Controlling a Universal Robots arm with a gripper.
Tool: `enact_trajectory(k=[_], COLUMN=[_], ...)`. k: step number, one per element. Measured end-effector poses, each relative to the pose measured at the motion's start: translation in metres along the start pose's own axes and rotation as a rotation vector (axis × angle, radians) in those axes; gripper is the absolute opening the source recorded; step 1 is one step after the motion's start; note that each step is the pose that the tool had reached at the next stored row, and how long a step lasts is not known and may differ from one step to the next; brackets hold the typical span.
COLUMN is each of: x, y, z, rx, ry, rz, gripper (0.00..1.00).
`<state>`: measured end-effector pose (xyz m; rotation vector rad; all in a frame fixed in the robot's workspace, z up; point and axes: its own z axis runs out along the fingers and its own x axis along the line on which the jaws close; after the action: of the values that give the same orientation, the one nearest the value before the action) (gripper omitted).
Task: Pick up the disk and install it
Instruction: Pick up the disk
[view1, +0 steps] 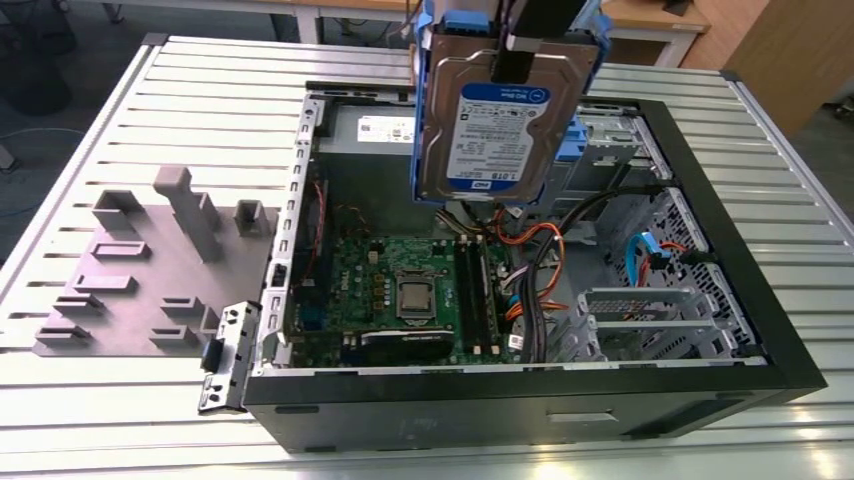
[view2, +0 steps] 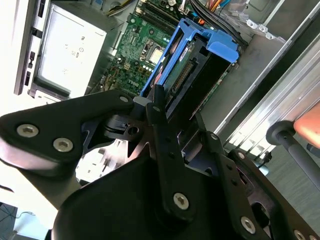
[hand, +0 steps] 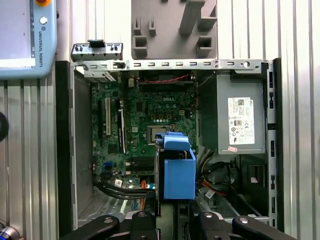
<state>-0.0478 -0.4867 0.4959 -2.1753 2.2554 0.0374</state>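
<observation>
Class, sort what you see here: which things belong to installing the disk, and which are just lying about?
Job in hand: the disk, hanging from the gripper, jaws shut on it; the open computer case beneath.
Lying about: grey fixture block and loose metal bracket on the slatted table; teach pendant.

The gripper (view1: 518, 55) hangs at the top of the exterior view, pointing downward. Its black fingers (view2: 158, 115) are clamped on the upper edge of the disk (view1: 487, 130) — which hangs upright beneath it. Its linkage arms close in on the disk in both wrist views.
</observation>
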Motion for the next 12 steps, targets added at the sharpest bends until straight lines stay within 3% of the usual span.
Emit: enact_trajectory(k=[12], x=[0.0135], y=[-0.0004], z=[-0.0003], rx=[0.0001], ry=[0.0011], rz=[0.000], gripper=[0.35])
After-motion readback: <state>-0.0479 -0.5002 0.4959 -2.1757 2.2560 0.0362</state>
